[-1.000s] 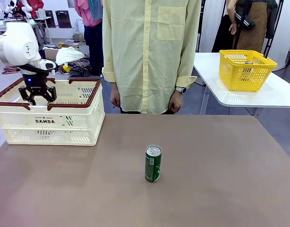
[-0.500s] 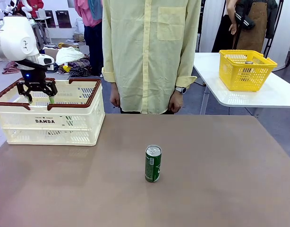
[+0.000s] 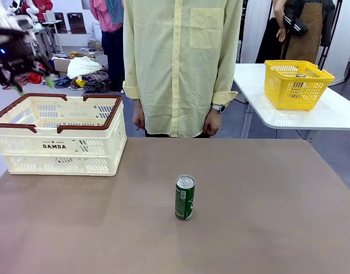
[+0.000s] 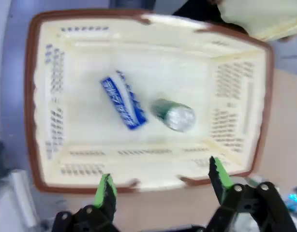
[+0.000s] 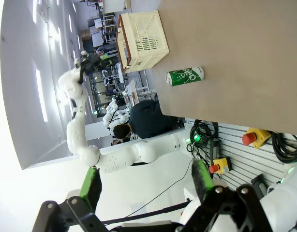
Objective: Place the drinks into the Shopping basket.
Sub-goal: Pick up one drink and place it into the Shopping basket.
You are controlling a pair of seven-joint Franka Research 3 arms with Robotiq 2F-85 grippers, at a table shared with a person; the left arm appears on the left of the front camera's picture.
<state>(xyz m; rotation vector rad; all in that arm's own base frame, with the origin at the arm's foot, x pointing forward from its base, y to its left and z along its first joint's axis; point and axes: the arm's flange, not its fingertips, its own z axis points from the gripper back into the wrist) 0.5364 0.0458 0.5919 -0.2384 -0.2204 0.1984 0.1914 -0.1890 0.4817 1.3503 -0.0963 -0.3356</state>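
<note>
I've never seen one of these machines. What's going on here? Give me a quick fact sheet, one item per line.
left claw: open, empty, raised above the Shopping basket
right claw: open, empty, well away from the drinks
inside the basket: blue can lying on its side, upright green can beside it
on the table: upright green can, standing alone, nothing touching it
person: standing at the far side, hands down
left to do: the green can on the table is not yet in the basket
</note>
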